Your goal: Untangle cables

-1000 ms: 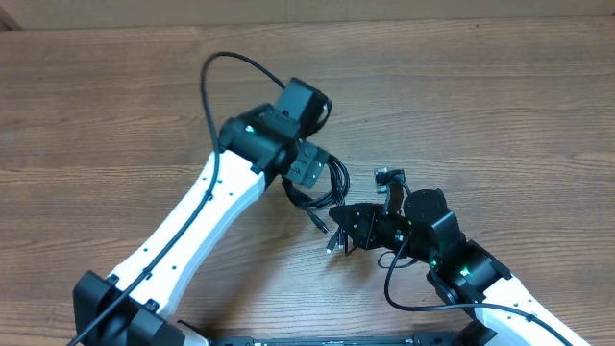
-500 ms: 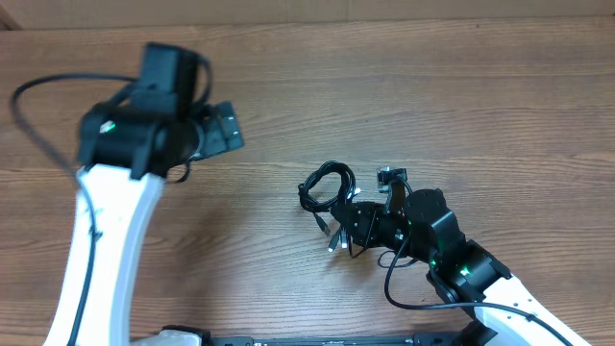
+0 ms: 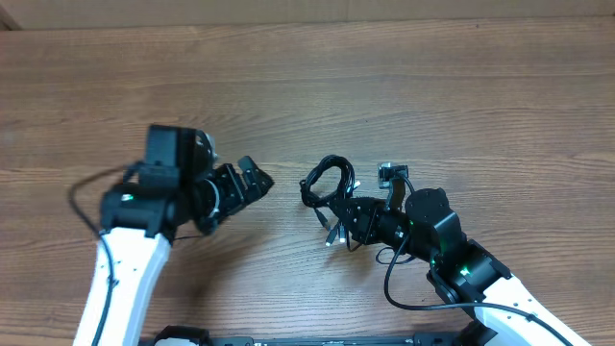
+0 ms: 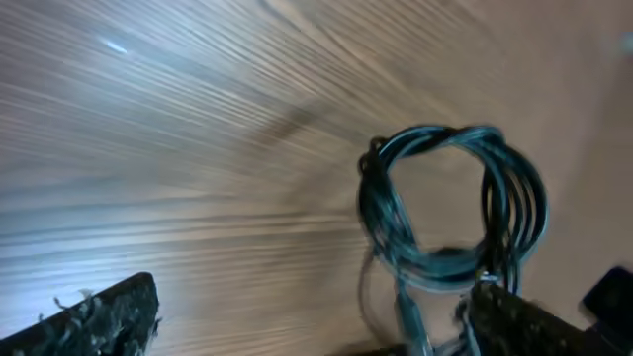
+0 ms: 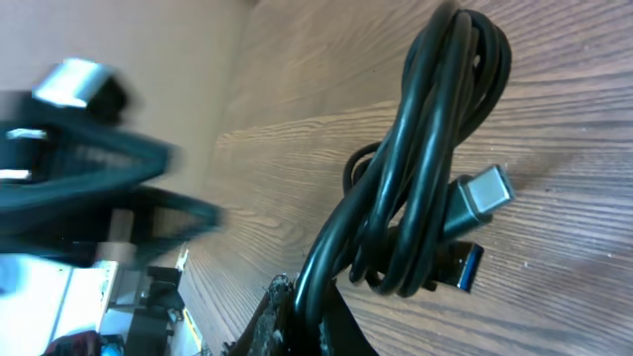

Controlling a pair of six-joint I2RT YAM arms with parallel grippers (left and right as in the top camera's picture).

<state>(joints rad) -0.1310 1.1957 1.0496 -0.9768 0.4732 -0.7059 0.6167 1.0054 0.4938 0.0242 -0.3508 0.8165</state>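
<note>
Well, the cables (image 3: 327,183) are held coiled in a small black bundle above the tabletop (image 3: 432,86). The right hand (image 3: 344,215) is clamped tight on the bundle's lower end, with two plug tips (image 5: 483,190) poking out beside the loop. Over to the left, the left hand (image 3: 252,181) hangs with fingers wide apart, aimed at the bundle but clear of it.

No readable text, label, brand or number in any of my three views. The cables (image 5: 425,148) and their plug tips carry no marking I can make out in the right wrist view. The left wrist view is too blurred to read anything.
</note>
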